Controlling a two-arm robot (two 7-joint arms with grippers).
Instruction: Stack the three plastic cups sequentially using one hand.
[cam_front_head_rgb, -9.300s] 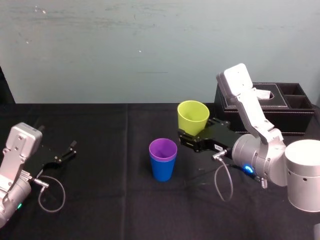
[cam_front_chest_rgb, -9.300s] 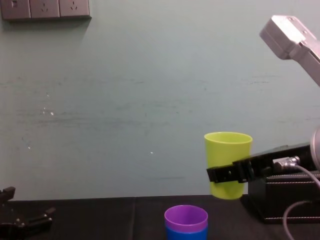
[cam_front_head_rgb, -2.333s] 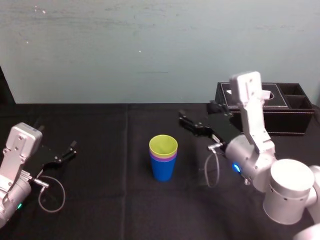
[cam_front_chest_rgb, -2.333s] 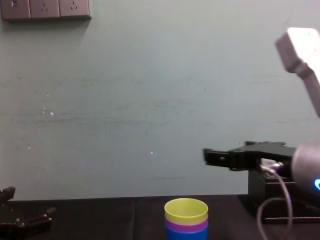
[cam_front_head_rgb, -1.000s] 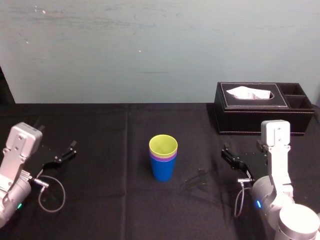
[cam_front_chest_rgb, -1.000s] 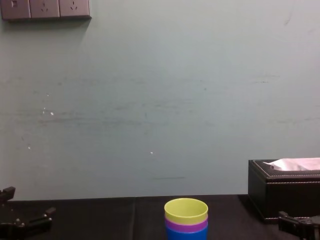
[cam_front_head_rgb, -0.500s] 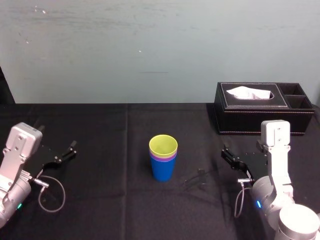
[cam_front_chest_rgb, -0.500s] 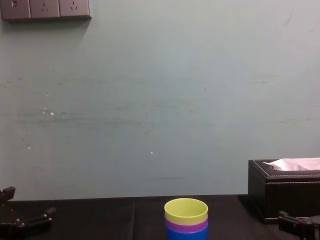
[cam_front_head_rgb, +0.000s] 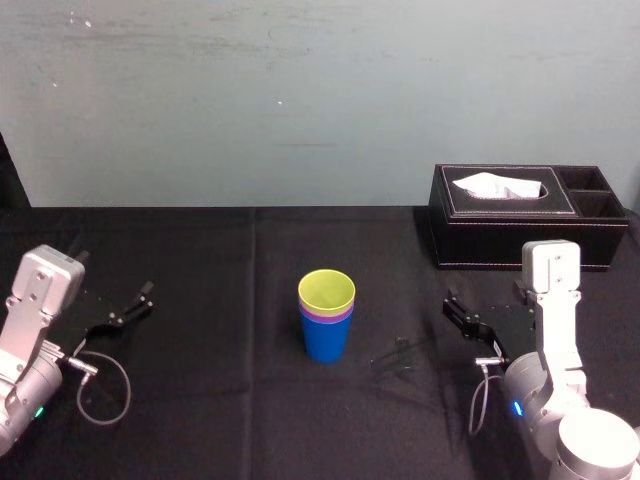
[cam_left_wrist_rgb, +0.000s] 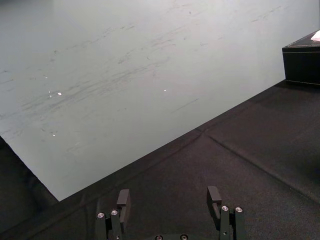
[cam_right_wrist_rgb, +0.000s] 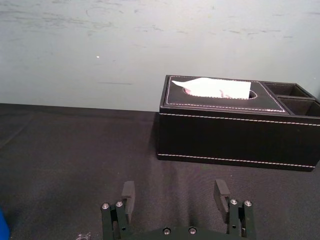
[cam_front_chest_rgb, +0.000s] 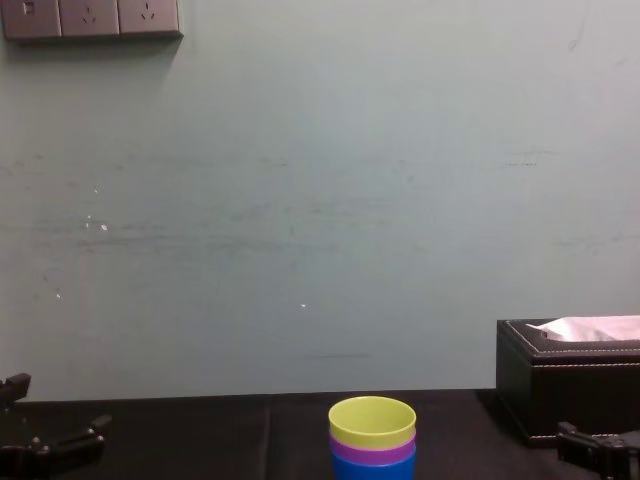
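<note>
Head view, cup stack (cam_front_head_rgb: 326, 322): three cups nested upright at the middle of the black surface (cam_front_head_rgb: 200, 265), between the two arms, well apart from both.
Yellow-green cup (cam_front_head_rgb: 326, 286): top of the stack, mouth up, seated inside the purple one.
Purple cup (cam_front_head_rgb: 326, 314): middle, just a thin band visible under the yellow-green rim.
Blue cup (cam_front_head_rgb: 326, 342): bottom, standing on the surface, carrying the other two.
Chest view: same stack low at centre, bands top to bottom yellow-green, purple, blue.
Right gripper (cam_right_wrist_rgb: 174, 192): fingers spread wide, nothing between them; low over the surface on the right, well apart from the stack, near the tissue box and facing it in the right wrist view.
Right arm (cam_front_head_rgb: 548, 310): silver-grey, small blue light (cam_front_head_rgb: 515, 407) on the round joint.
Left gripper (cam_left_wrist_rgb: 169, 197): fingers spread wide, empty; parked low at the far left of the surface, well apart from the stack.
Tissue box (cam_front_head_rgb: 500, 238): black with pale stitching, back right on the surface, white tissue sticking out of the top slot, two open compartments at its right end.
Wall (cam_front_chest_rgb: 320, 200): pale green, scuffed, behind the surface; outlets (cam_front_chest_rgb: 90, 18) at upper left in the chest view.
</note>
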